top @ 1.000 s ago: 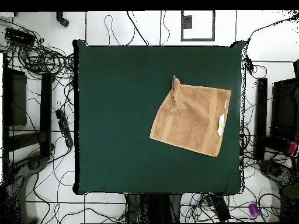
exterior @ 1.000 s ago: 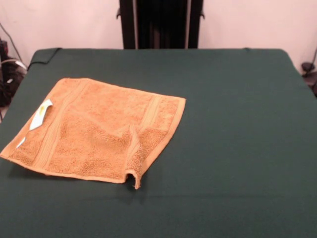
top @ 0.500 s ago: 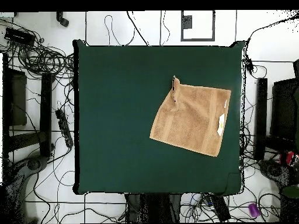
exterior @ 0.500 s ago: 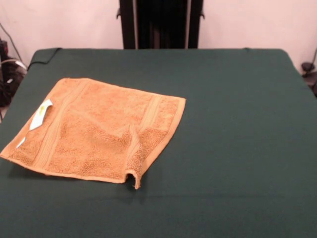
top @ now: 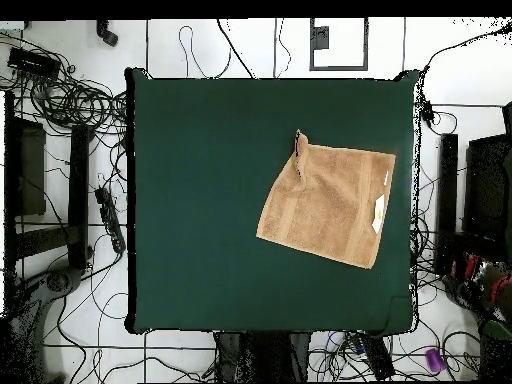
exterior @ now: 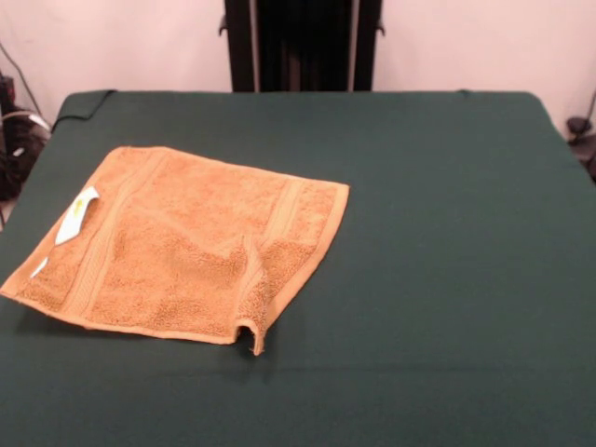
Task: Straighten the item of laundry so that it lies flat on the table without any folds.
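Observation:
The orange-tan terry hand towel [exterior: 186, 247] lies spread on the left part of the dark green table [exterior: 438, 242]. Its white care label [exterior: 76, 214] shows near its left edge. One near corner [exterior: 253, 331] is pinched up into a small raised ridge; the rest lies fairly flat. In the overhead view the towel [top: 328, 203] lies in the table's right half, with the raised corner [top: 299, 148] at its upper left and the label [top: 379, 212] at its right. The gripper shows only in the overhead view, beyond the table's right side.
The robot's black pedestal [exterior: 300, 45] stands at the table's far edge. Cables and dark equipment [top: 60, 120] lie on the floor round the table [top: 200, 200]. The towel's left corner reaches close to the table's edge.

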